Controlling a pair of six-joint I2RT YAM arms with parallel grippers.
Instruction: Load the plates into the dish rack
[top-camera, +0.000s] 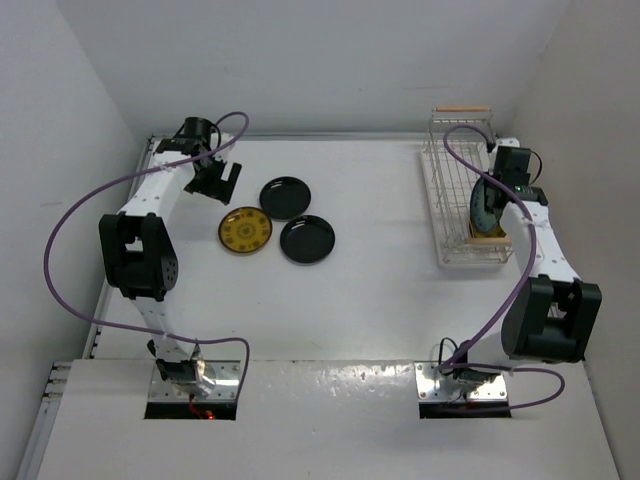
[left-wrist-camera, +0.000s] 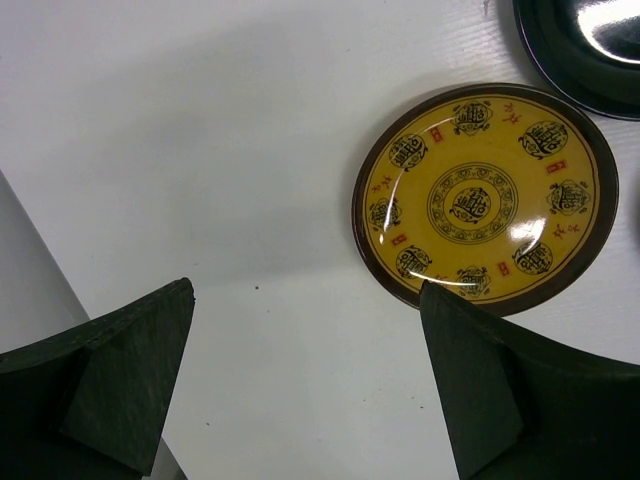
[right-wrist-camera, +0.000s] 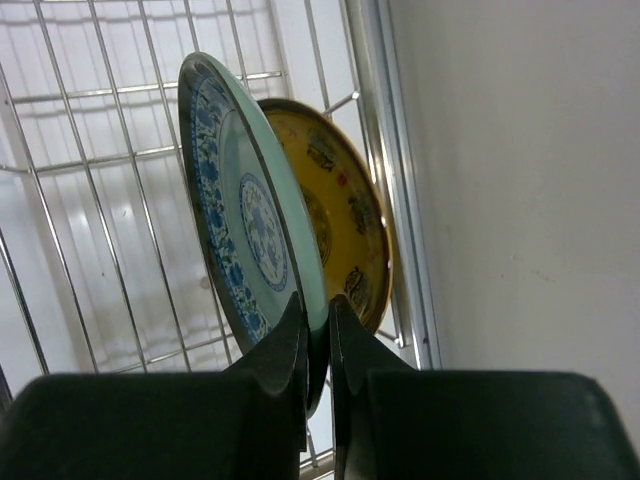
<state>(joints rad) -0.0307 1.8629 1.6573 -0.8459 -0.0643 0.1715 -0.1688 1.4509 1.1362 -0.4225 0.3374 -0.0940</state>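
On the table lie a yellow patterned plate (top-camera: 245, 230) (left-wrist-camera: 485, 197) and two glossy black plates (top-camera: 285, 197) (top-camera: 307, 239). My left gripper (top-camera: 222, 180) (left-wrist-camera: 305, 288) hovers open just left of the yellow plate, with nothing between its fingers. A black plate's rim (left-wrist-camera: 585, 45) shows at the top right of the left wrist view. The white wire dish rack (top-camera: 440, 215) (right-wrist-camera: 100, 160) stands at the back right. My right gripper (top-camera: 497, 200) (right-wrist-camera: 318, 310) is shut on the rim of a pale blue-green plate (top-camera: 484, 208) (right-wrist-camera: 245, 210), held on edge inside the rack. Behind it a second yellow plate (right-wrist-camera: 350, 230) stands upright.
The rack's far wooden handle (top-camera: 462, 109) is near the back wall. The right side wall (right-wrist-camera: 520, 200) runs close along the rack. A purple cable (top-camera: 70, 225) loops out beside the left arm.
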